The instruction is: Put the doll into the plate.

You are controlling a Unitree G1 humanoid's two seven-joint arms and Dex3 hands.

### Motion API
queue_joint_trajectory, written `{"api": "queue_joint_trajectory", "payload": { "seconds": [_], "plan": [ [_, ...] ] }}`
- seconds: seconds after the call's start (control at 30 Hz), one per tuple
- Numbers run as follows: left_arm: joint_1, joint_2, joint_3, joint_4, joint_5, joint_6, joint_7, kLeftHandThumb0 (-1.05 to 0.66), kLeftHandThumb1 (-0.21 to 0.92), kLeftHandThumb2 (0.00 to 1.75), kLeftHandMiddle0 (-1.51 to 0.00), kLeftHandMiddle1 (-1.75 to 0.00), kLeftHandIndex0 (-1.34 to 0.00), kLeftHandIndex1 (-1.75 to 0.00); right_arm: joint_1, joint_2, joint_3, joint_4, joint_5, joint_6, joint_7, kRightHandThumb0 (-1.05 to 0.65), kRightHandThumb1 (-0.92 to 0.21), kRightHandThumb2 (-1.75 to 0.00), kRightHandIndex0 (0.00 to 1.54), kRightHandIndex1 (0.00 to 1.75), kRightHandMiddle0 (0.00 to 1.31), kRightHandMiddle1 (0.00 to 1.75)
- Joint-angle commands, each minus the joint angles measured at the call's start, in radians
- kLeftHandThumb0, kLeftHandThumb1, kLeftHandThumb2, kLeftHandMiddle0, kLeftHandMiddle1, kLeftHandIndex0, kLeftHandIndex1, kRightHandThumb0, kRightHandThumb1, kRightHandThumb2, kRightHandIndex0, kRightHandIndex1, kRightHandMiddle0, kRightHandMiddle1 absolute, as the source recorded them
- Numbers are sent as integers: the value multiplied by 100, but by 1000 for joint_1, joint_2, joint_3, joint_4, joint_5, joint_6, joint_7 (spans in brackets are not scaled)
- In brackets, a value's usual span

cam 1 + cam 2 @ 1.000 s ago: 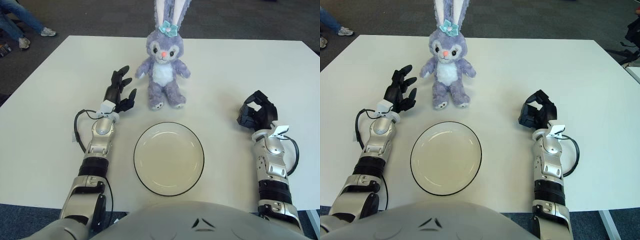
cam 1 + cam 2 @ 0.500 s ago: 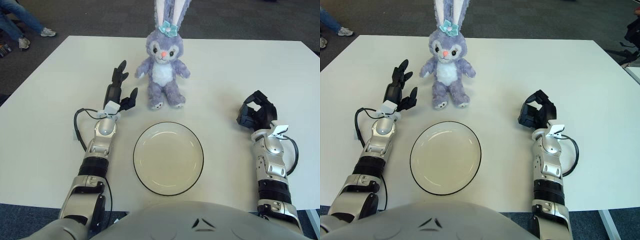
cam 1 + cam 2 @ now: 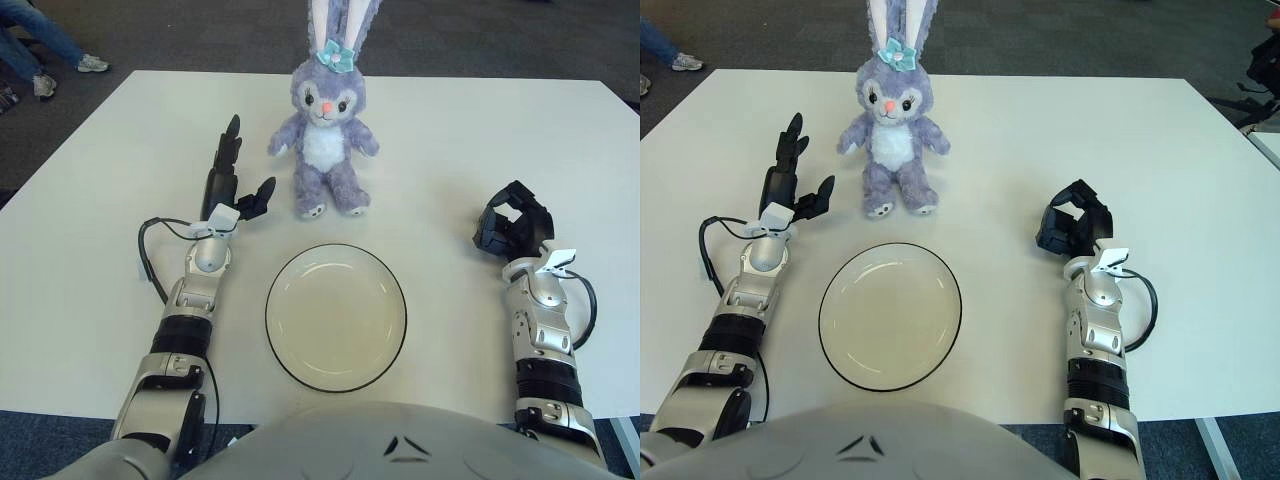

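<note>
Left hand (image 3: 232, 185), fingers spread and holding nothing, is just left of the doll (image 3: 328, 125), which sits upright beyond the plate (image 3: 336, 316). Right hand (image 3: 513, 230), curled and empty, is much farther.

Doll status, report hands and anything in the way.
Left hand open, fingers spread, left of doll, not touching. Right hand curled, idle, right of plate. Doll upright behind plate. Path clear.

Both forearms are silver metal with black joint bands, ending in the black left hand (image 3: 232, 185) and right hand (image 3: 513, 228). A black cable loops beside each wrist, which carries a small white tag. A grey torso shell fills the bottom edge.
</note>
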Motion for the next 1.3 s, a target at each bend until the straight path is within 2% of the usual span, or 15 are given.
{"api": "queue_joint_trajectory", "payload": {
  "seconds": [0.0,0.13,0.27,0.4,0.67,0.73,0.83,0.9,0.97,1.1,1.27],
  "plan": [
    [39,6,-6,7,-2,29,-15,-61,42,91,0,-72,0,-16,37,19,4,45,1,4,-2,-51,-25,-139,122,175,67,175],
    [3,18,-9,1,4,34,-22,-64,40,92,0,-72,0,-14,32,18,4,54,0,1,-3,-51,-25,-139,122,175,66,175],
    [-22,40,-14,4,12,40,-38,-73,50,80,0,-75,0,-15,29,19,5,63,-2,-4,-5,-50,-26,-138,121,175,66,175],
    [-82,60,-17,22,-7,80,-85,-82,62,66,0,-63,0,-20,28,19,6,64,-4,-6,-6,-50,-27,-137,121,175,65,175],
    [-124,74,-20,19,-27,166,-146,-86,67,60,0,-55,0,-25,27,17,8,69,-8,-11,-6,-50,-27,-137,121,175,65,175],
    [-149,77,-19,12,-57,229,-196,-84,64,60,0,-62,0,-20,27,16,8,69,-7,-9,-6,-50,-27,-137,121,175,65,175],
    [-165,79,-17,-6,-81,290,-238,-79,56,66,0,-93,0,-8,27,16,9,68,-6,-8,-5,-50,-26,-138,122,175,66,175],
    [-171,80,-15,-18,-92,315,-254,-78,53,70,0,-105,0,-4,27,15,9,68,-6,-7,-5,-50,-26,-138,122,175,66,175],
    [-182,78,-12,-30,-108,341,-273,-73,47,75,0,-102,0,-2,26,15,9,68,-6,-6,-6,-51,-26,-139,122,175,66,175],
    [-198,70,-6,-41,-131,374,-286,-62,34,87,0,-82,0,0,26,17,10,69,-7,-6,-8,-51,-25,-139,122,175,67,175],
    [-214,70,-7,-40,-139,391,-288,-55,29,90,0,-77,0,0,26,17,11,67,-4,-4,-5,-51,-25,-140,122,175,67,175]
  ]
}}
